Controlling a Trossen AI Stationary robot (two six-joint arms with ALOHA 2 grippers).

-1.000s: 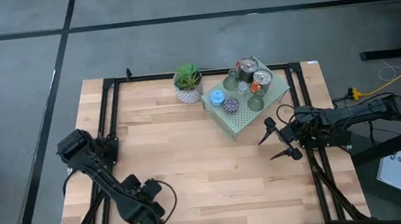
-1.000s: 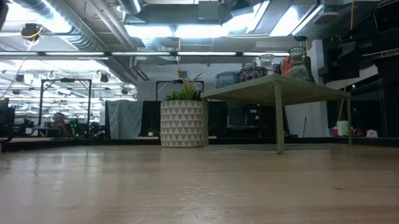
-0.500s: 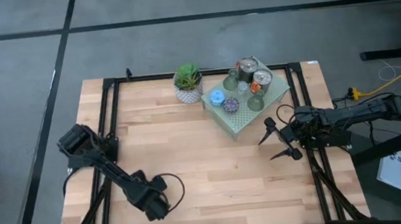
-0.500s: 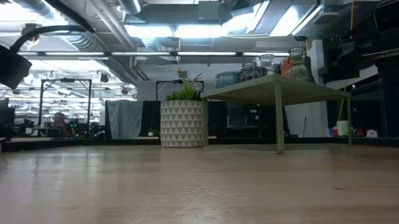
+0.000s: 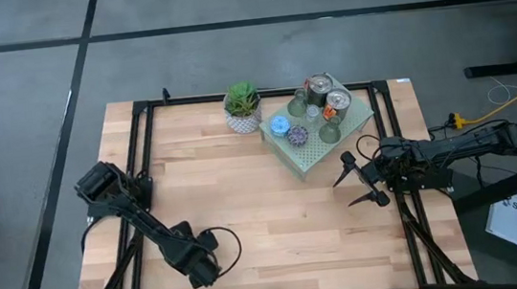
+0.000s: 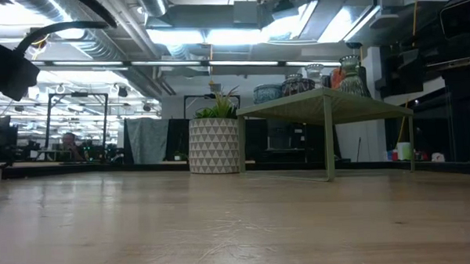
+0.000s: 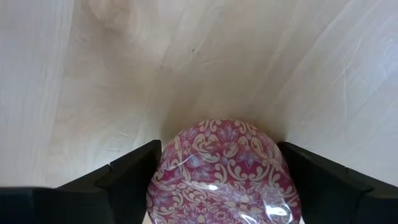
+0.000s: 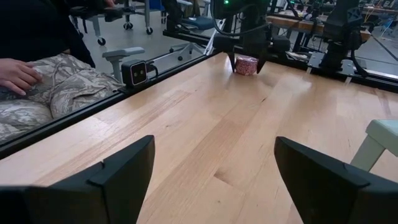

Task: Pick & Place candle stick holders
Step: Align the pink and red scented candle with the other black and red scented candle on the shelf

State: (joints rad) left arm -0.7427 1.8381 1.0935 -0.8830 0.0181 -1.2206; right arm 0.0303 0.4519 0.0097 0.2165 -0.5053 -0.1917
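A pink patterned candle holder (image 7: 222, 171) sits between the fingers of my left gripper (image 5: 199, 266) near the table's near-left corner. It also shows far off in the right wrist view (image 8: 247, 64). The other holders stand on the pale green perforated slab (image 5: 310, 158) at the far right: two shiny ones (image 5: 318, 85), a blue one (image 5: 279, 124), a purple mosaic one (image 5: 297, 137), a clear one (image 5: 298, 107) and an olive one (image 5: 329, 133). My right gripper (image 5: 359, 180) is open and empty, just in front of the slab. My left gripper pinches the pink holder's round side wall (image 7: 163, 163) between its two fingers, one on each opposite side. The fingers come from above, pointing down. The holder stays upright at table level; I cannot tell whether its base touches the wood.
A green plant in a white patterned pot (image 5: 242, 106) stands left of the slab at the far edge. The slab stands on legs (image 6: 328, 140). A person's hand (image 8: 18, 71) rests on a knee beyond the table's black frame. Bare wood lies mid-table (image 5: 265, 202).
My left arm has lowered near the near-left corner. Part of this arm has come into the low view at the upper left.
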